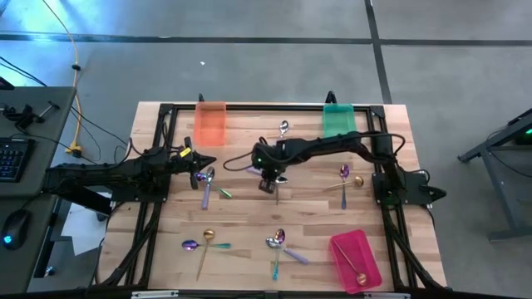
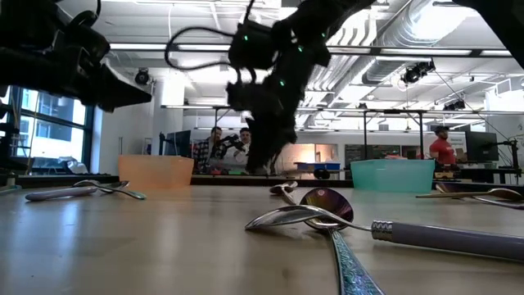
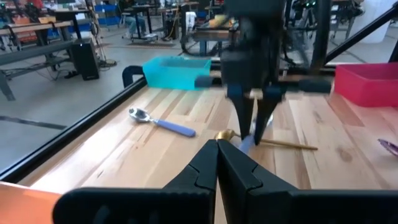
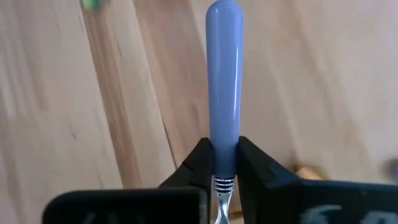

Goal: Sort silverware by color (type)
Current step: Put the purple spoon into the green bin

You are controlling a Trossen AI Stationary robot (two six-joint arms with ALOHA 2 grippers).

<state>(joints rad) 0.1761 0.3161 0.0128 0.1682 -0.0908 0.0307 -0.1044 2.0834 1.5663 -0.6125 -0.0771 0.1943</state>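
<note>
My right gripper (image 4: 225,163) is out over the middle of the table (image 1: 249,224), and its fingers are clamped on a lavender-handled spoon (image 4: 223,74), pinching it right where the handle meets the metal neck. The handle sticks out straight ahead of me, in line with the fingers, so the grip looks centred and square. My left gripper (image 3: 217,163) waits at the left side of the table with its fingers pressed together on nothing.

To do this step well, I judge I should lift straight up before swinging anywhere, since the hold sits near the middle of the spoon and the long handle could pivot if I jerk. The bowl end is hidden under my fingers, so I cannot tell whether it is clear of the wood.

The orange tray (image 1: 210,121) and green tray (image 1: 338,120) stand at the far edge; the pink tray (image 1: 356,257) at the near right holds a gold spoon (image 1: 358,276), so the lavender one probably belongs elsewhere. I should carry it low and release only once it is inside a tray's walls.
</note>
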